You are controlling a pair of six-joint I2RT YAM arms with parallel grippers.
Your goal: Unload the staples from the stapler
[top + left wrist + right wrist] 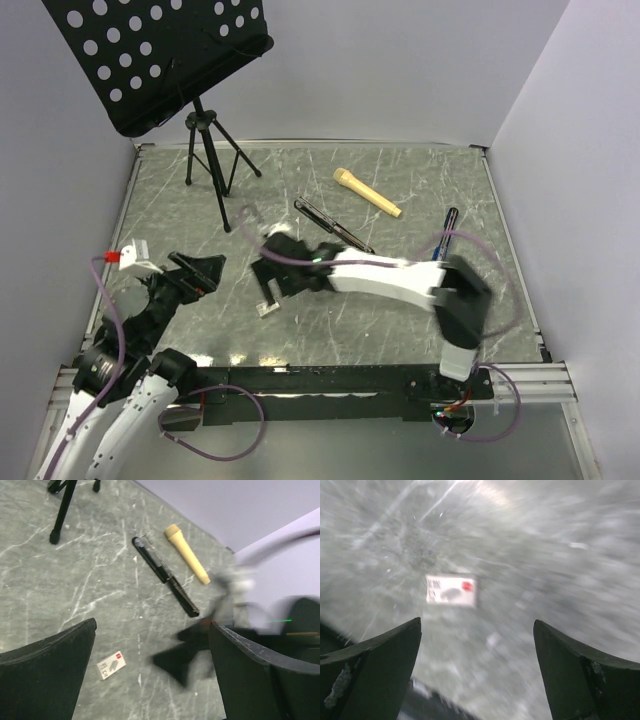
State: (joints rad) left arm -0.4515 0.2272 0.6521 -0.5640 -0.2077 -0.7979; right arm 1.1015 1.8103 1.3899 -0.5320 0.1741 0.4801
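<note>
Right gripper (476,630) is spread wide, both dark fingers far apart and nothing between them, hovering over the near middle of the table (420,330). Its wrist view is smeared, but the gap is plain. Left gripper (152,625) is the same story: jaws wide, empty, hanging over the near left of the grey marbled top. Biggest thing out there is the music stand (160,55), far left, with a black perforated desk on a tripod whose feet are planted on the table. Now the stapler (333,224): slim, black, folded out flat into one long line, lying on a diagonal at the far middle, well apart from both grippers and touched by neither. Just beyond it is a cream cylinder (367,192), close but not touching. Over on the right, a thin dark pen (447,228) lies partly under the right arm's purple cable. Smallest of all is a little white card (451,590) flat on the table, right under the right gripper. It carries a red mark at one end, a grey patch in the middle and some dark print beside it. The print is too blurred and small to read in any view, and what the grey patch is, I cannot tell.
</note>
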